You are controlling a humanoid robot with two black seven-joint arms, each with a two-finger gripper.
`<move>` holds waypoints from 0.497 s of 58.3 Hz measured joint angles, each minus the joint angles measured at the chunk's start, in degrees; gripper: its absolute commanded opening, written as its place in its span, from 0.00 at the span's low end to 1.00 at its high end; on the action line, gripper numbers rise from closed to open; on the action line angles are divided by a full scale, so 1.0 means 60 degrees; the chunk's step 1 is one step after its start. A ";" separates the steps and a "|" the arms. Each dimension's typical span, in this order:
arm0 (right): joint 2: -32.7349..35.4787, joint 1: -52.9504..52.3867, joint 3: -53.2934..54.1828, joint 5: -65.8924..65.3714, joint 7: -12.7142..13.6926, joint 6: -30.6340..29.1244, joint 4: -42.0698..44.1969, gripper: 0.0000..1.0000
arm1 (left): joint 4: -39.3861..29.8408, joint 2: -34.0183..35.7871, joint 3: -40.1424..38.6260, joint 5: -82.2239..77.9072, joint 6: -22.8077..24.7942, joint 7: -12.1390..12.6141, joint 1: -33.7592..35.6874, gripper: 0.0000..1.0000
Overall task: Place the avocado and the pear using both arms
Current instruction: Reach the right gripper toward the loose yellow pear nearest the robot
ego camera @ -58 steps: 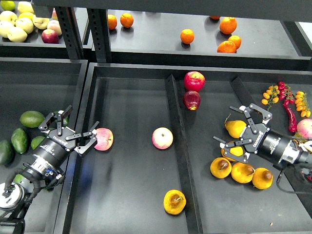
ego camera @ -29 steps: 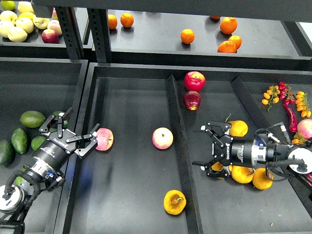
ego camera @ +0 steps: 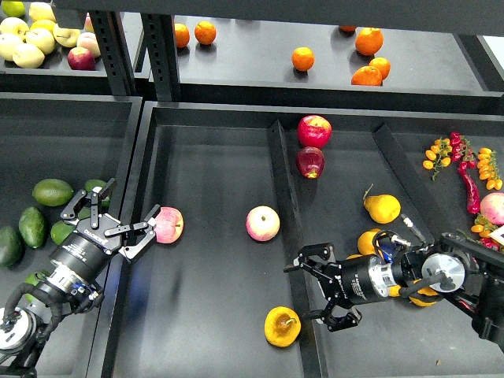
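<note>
The pear (ego camera: 282,326), orange-yellow with a dark brown blotch at its stem, lies near the front of the middle bin. My right gripper (ego camera: 310,290) is open and empty, just up and right of it, over the divider (ego camera: 282,197). The avocado (ego camera: 31,227), dark green and elongated, lies in the left bin among other avocados. My left gripper (ego camera: 126,208) is open and empty over the left bin's right wall, to the right of the avocados and next to a pink-yellow apple (ego camera: 167,224).
A second pink-yellow apple (ego camera: 262,223) lies mid-bin. Two red apples (ego camera: 313,131) sit at the back of the right bin. More pears (ego camera: 383,208) lie there, some behind my right arm. A brighter avocado (ego camera: 52,192) lies left. Oranges (ego camera: 302,58) sit on the shelf.
My right arm has swung left and down from the pears in the right bin to the divider beside the lone pear. My left gripper has drawn back slightly down-left.
</note>
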State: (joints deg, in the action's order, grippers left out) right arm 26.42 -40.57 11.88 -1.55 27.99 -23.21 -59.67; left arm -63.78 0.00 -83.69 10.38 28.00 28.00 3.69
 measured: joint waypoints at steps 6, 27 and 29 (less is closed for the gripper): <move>-0.0112 -0.0003 -0.0335 -0.0089 0.0000 0.0000 0.0152 0.97 | -0.0015 0.0000 -0.0011 0.0000 0.0000 0.0000 -0.0035 0.99; -0.0921 0.0035 -0.0631 -0.0383 0.0000 0.0000 0.0978 0.91 | -0.0034 0.0000 0.0003 0.0000 0.0000 0.0000 -0.0087 0.99; -0.0990 0.0042 -0.0632 -0.0384 0.0000 0.0000 0.1069 0.91 | -0.0034 0.0000 0.0003 0.0000 0.0000 0.0000 -0.0087 0.99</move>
State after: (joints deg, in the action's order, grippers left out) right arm 20.48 -40.32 8.09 -3.86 27.99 -23.21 -53.26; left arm -63.99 0.00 -83.67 10.38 28.00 28.00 3.16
